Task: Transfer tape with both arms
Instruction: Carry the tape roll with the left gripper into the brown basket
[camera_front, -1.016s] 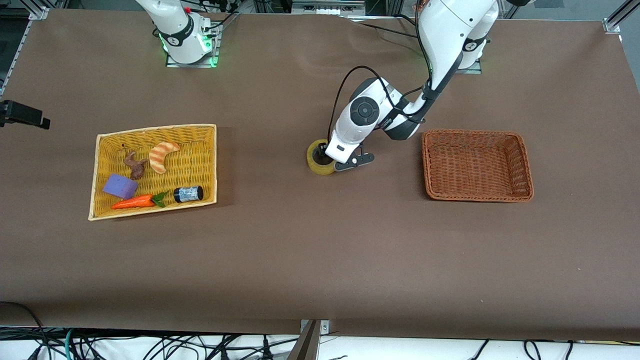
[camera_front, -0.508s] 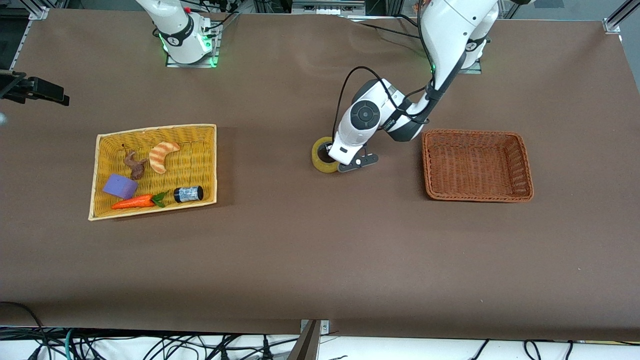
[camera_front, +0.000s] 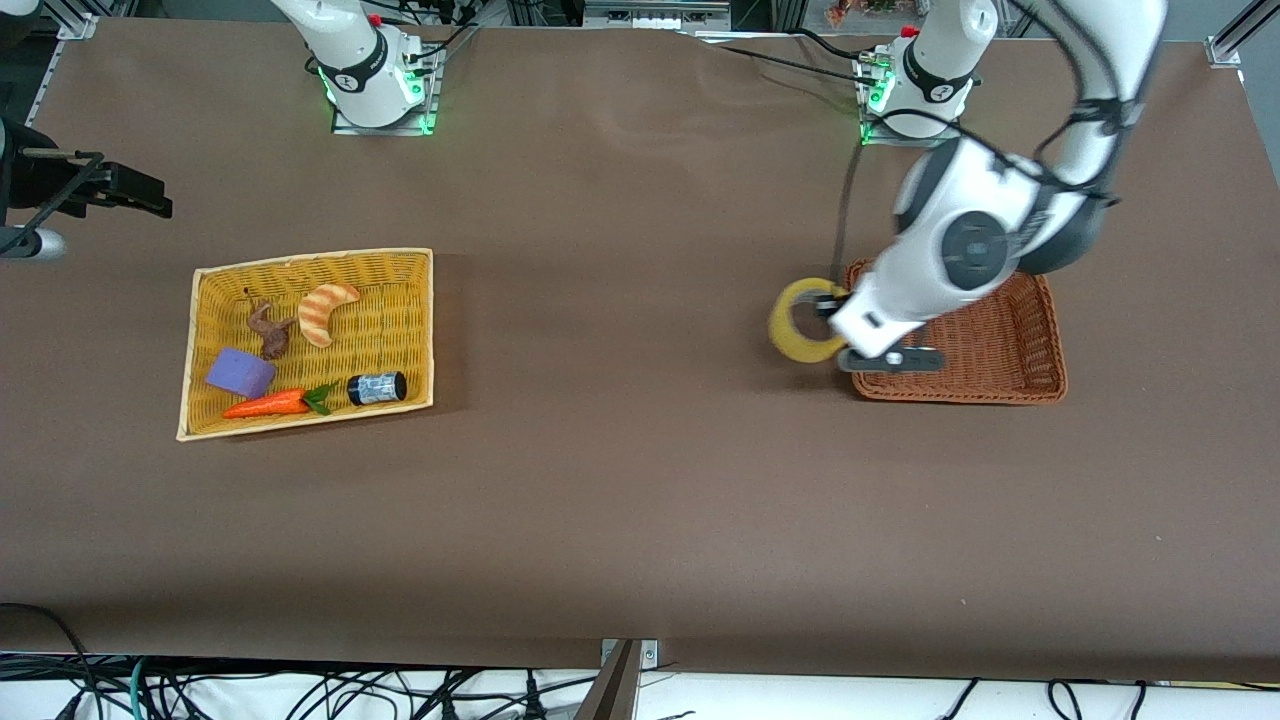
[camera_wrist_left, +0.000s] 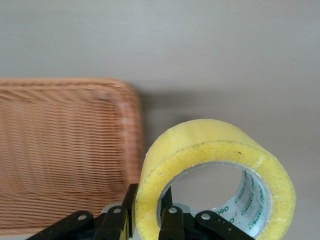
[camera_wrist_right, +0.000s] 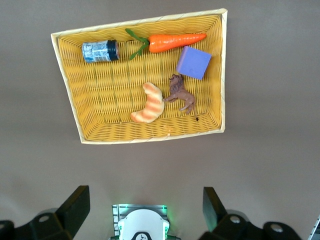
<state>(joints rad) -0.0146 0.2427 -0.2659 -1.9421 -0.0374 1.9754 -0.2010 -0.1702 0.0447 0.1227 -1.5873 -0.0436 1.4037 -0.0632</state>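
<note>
The tape (camera_front: 786, 336), a thick yellowish roll with a grey core, hangs in the air over the table, just beside the brown wicker basket (camera_front: 1052, 330). My left gripper (camera_front: 832, 312) is shut on the roll's wall, one finger inside the core and one outside. In the left wrist view the tape (camera_wrist_left: 210, 137) fills the foreground in my left gripper (camera_wrist_left: 150, 220), with the basket (camera_wrist_left: 60, 150) beside it. My right gripper (camera_front: 120, 188) waits high up at the right arm's end of the table. In the right wrist view it (camera_wrist_right: 144, 205) is open and empty.
A yellow basket (camera_front: 310, 258) toward the right arm's end holds a croissant toy (camera_front: 325, 310), a carrot (camera_front: 265, 404), a purple block (camera_front: 240, 372), a brown figure (camera_front: 268, 330) and a black-capped cylinder (camera_front: 377, 387). It also shows in the right wrist view (camera_wrist_right: 140, 22).
My left gripper has lifted the tape off the middle of the table and carried it toward the left arm's end, up to the brown basket. My right gripper has edged farther into view.
</note>
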